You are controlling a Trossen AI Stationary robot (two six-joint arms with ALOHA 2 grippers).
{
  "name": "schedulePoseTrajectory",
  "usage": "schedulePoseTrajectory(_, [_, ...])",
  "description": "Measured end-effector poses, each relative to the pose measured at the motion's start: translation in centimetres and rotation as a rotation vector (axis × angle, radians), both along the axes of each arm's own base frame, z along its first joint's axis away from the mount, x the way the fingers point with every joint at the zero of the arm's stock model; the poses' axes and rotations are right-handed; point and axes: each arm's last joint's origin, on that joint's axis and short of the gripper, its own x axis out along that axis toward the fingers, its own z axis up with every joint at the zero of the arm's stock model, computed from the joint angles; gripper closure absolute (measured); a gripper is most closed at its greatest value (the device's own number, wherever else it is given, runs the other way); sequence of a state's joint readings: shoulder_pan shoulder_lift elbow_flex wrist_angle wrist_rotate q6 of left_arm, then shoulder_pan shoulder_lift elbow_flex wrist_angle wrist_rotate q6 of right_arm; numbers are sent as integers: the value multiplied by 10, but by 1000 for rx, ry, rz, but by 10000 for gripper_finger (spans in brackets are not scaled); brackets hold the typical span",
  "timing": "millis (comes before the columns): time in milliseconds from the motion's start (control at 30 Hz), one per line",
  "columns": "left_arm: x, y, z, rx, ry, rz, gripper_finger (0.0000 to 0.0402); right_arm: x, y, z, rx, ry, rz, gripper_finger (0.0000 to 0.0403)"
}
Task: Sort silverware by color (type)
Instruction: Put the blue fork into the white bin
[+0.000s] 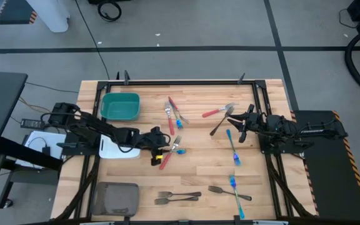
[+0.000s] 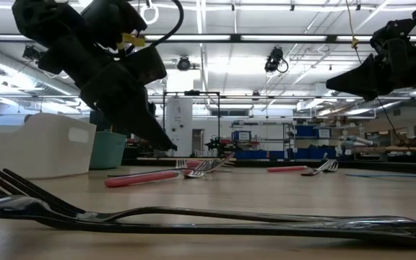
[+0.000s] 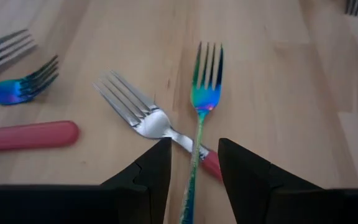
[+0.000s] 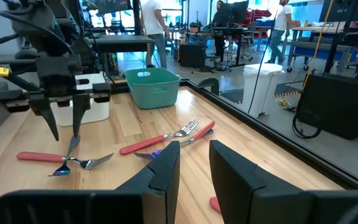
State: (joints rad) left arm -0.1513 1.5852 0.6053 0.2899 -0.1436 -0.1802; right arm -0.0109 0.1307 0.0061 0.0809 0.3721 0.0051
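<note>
Since the left end effector (image 3: 191, 163), fingers apart, straddles the slim blue fork's (image 3: 202, 99) handle at lower centre, this light, stiff, slippery utensil wants a mid-handle pinch.

Overhead, table-level, two wrist views

Your left tool (image 1: 165, 150) sits mid-counter (image 1: 199, 175), straddling the crossed forks (image 3: 197, 106), just right of the deep white bin. Behind the white bin stands another bin (image 1: 120, 105); nearer you, at the counter's left front, another bin (image 1: 114, 199). Your right tool (image 1: 236, 130) hangs over the right side, loose forks (image 1: 233, 150) around it. More forks (image 1: 177, 197) lie along the front.
</note>
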Motion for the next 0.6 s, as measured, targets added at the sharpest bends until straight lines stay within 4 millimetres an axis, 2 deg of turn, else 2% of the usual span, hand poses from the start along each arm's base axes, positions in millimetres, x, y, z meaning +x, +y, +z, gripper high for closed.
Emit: schedulePoseTrajectory(600, [-5, 1, -7, -26, 80, 26, 260, 0, 0, 0, 0, -1, 0, 307])
